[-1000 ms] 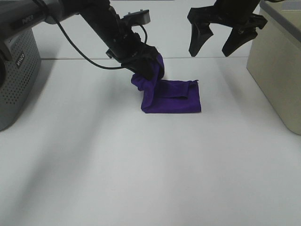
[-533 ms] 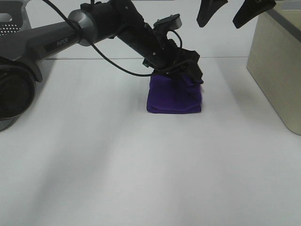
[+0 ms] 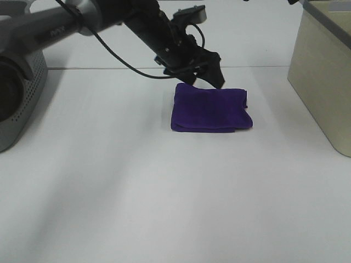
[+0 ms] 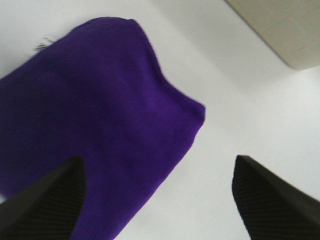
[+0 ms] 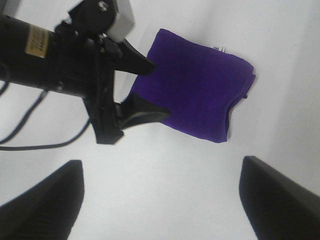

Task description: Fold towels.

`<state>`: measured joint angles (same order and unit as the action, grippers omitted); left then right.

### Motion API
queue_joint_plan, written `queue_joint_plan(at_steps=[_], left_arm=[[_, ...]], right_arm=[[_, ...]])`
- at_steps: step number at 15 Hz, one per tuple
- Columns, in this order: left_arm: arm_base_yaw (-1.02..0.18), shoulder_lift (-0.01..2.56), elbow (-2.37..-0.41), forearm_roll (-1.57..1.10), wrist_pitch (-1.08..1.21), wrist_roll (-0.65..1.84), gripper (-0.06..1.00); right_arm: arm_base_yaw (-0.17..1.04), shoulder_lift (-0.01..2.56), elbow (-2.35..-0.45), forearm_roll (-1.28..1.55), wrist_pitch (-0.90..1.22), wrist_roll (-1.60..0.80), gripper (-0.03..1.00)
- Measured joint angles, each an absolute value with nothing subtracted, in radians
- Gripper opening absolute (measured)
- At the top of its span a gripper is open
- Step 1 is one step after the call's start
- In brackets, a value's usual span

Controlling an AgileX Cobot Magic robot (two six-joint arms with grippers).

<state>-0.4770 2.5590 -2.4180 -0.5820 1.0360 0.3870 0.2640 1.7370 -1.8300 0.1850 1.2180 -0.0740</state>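
Note:
A purple towel (image 3: 211, 109) lies folded into a flat rectangle on the white table. It also shows in the left wrist view (image 4: 90, 135) and the right wrist view (image 5: 200, 95). My left gripper (image 3: 203, 76) is open and empty, just above the towel's far edge, apart from the cloth. In its own view the left gripper (image 4: 157, 200) has its fingers spread wide over the towel's corner. My right gripper (image 5: 160, 200) is open and empty, high above the table, looking down on the towel and the left gripper (image 5: 132, 85). It is almost out of the exterior high view.
A beige bin (image 3: 323, 71) stands at the table's right edge, also in the left wrist view (image 4: 280, 25). A grey perforated basket (image 3: 22, 82) stands at the left, partly behind the left arm's base.
My left gripper carried the towel's lifted left part over to the right, let go and drew back open. The towel now lies folded flat. My right gripper rose out of the top of the view.

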Motion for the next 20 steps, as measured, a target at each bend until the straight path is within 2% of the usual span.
queue_joint_plan(at_steps=[3, 7, 9, 12, 15, 20], left_arm=[[-0.411, 2.452, -2.423, -0.365, 1.192, 0.290, 0.74], [-0.387, 2.322, -2.360, -0.101, 1.210, 0.133, 0.74], [-0.387, 2.111, -2.152, -0.014, 1.210, 0.085, 0.74], [-0.387, 1.835, -1.872, 0.021, 1.210, 0.044, 0.75], [-0.387, 1.445, -1.549, 0.021, 1.180, -0.021, 0.75], [-0.387, 0.744, -1.048, 0.011, 1.149, -0.034, 0.75]], right_arm=[[0.264, 1.608, -1.727, 0.164, 1.218, -0.022, 0.83], [0.264, 1.322, -1.488, 0.109, 1.219, 0.068, 0.83], [0.264, 1.092, -1.339, 0.086, 1.220, 0.088, 0.83], [0.264, 0.860, -1.239, 0.084, 1.220, 0.079, 0.83], [0.264, 0.595, -1.134, 0.095, 1.221, 0.049, 0.83], [0.264, 0.303, -0.940, 0.113, 1.222, 0.020, 0.83]])
